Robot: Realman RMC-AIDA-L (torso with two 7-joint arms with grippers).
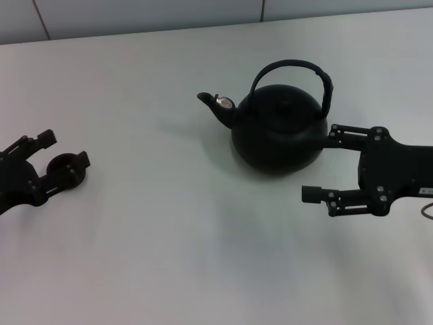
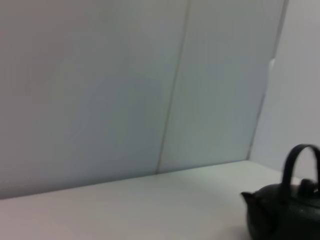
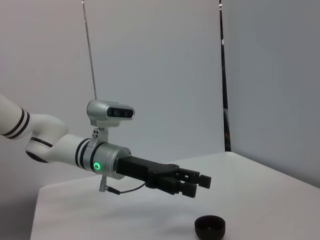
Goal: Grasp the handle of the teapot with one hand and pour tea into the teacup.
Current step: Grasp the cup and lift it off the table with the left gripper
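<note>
The matte-black teapot (image 1: 277, 132) stands upright on the white table, spout pointing left, its arched handle (image 1: 292, 66) free above the lid. It also shows in the left wrist view (image 2: 282, 212). My right gripper (image 1: 323, 164) is open and empty, level with the pot's right side; its far finger lies close against the body, below the handle. The tiny black teacup (image 1: 63, 167) sits on the table at the far left. My left gripper (image 1: 65, 149) is open and empty over the teacup. In the right wrist view the left gripper (image 3: 199, 183) hovers above the teacup (image 3: 210, 226).
The white table (image 1: 169, 223) runs back to a pale wall (image 1: 135, 17) at its far edge. The left arm's white and silver links and wrist camera (image 3: 110, 112) show in the right wrist view. Nothing else stands between the teapot and the teacup.
</note>
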